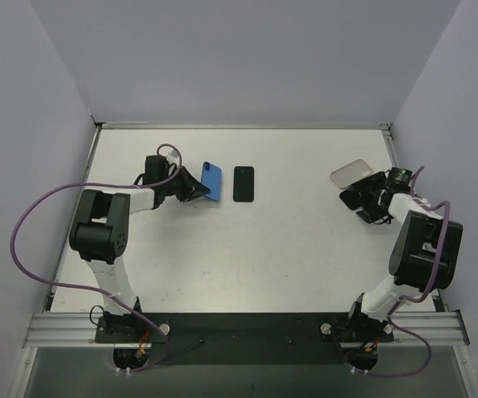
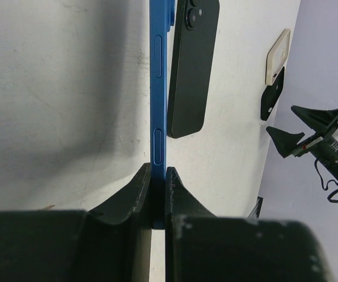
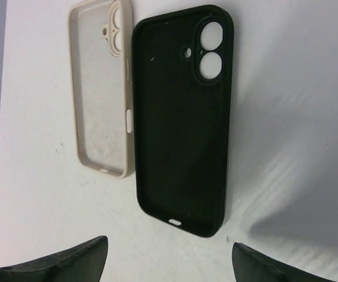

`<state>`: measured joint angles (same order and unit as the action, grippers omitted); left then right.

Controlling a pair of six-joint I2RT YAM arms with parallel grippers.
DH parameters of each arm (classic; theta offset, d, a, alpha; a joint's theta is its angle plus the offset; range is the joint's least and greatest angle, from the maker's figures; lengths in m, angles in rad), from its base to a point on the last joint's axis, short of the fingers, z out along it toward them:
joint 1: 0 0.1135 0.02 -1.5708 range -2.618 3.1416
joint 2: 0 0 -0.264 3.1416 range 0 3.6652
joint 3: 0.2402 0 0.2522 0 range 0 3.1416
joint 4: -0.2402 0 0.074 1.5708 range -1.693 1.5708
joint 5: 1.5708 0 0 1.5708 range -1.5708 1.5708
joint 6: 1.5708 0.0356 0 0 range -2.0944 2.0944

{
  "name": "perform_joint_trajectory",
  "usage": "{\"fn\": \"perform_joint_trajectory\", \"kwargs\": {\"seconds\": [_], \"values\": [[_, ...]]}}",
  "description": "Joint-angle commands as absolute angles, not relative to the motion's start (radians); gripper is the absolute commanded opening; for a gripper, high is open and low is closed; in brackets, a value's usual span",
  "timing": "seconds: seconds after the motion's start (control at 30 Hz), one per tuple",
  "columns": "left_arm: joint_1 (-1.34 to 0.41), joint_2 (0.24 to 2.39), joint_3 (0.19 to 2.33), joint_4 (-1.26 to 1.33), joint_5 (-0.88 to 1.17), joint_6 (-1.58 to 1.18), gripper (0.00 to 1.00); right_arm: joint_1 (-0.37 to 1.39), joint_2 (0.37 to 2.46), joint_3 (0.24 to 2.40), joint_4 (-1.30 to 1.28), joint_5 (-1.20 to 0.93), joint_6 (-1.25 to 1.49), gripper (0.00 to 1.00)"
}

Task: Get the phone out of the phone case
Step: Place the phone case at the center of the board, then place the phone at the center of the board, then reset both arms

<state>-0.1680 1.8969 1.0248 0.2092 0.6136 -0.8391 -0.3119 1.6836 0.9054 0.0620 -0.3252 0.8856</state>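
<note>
My left gripper (image 1: 194, 191) is shut on the lower end of a blue phone (image 1: 212, 181), held on edge above the table. In the left wrist view the phone (image 2: 158, 88) stands edge-on between my fingers (image 2: 139, 188). A black phone (image 1: 243, 183) lies flat just right of it, camera side up (image 2: 192, 64). An empty beige case (image 3: 101, 88) and an empty black case (image 3: 183, 117) lie side by side, insides up, at the far right. My right gripper (image 3: 169, 261) is open and empty, just short of the black case's lower end.
The beige case (image 1: 351, 172) lies near the table's back right corner, close to the right wall. The grey-violet enclosure walls (image 1: 222, 58) close in the back and both sides. My right gripper also shows in the left wrist view (image 2: 301, 126).
</note>
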Motion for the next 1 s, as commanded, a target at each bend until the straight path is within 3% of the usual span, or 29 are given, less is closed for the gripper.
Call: {"fn": "perform_joint_trajectory", "kwargs": {"seconds": [0.0,0.17,0.2,0.23,0.27,0.3,0.33,0.37,0.4,0.57,0.7,0.97], "values": [[-0.163,1.920,1.080,0.344,0.652,-0.862,0.00,-0.301,1.566,0.865,0.020,-0.281,0.861,0.80],[-0.164,1.966,1.104,0.321,0.632,-0.862,0.00,-0.291,1.494,0.854,-0.026,-0.241,0.850,0.80],[-0.164,1.970,1.111,0.307,0.629,-0.851,0.04,-0.285,1.483,0.856,-0.043,-0.233,0.847,0.80],[-0.166,1.973,1.117,0.290,0.620,-0.844,0.12,-0.282,1.474,0.859,-0.052,-0.226,0.844,0.81],[-0.169,1.970,1.123,0.257,0.612,-0.836,0.34,-0.279,1.456,0.861,-0.063,-0.210,0.839,0.82],[-0.170,1.967,1.129,0.236,0.591,-0.815,0.46,-0.276,1.448,0.864,-0.083,-0.204,0.836,0.82],[-0.173,1.962,1.134,0.212,0.577,-0.799,0.56,-0.267,1.439,0.876,-0.098,-0.193,0.835,0.99],[-0.179,1.948,1.140,0.154,0.562,-0.786,0.78,-0.262,1.424,0.882,-0.109,-0.186,0.830,1.00],[-0.183,1.941,1.155,0.123,0.527,-0.750,0.88,-0.255,1.416,0.891,-0.141,-0.161,0.828,1.00],[-0.232,1.840,1.230,-0.232,0.326,-0.594,0.92,-0.175,1.364,0.992,-0.242,-0.075,0.801,1.00],[-0.281,1.706,1.217,-0.374,0.151,-0.540,0.94,-0.095,1.341,1.061,-0.317,-0.025,0.761,1.00],[-0.296,1.314,1.074,-0.547,0.068,-0.482,0.95,0.090,1.258,1.045,-0.403,0.115,0.681,1.00]]}}
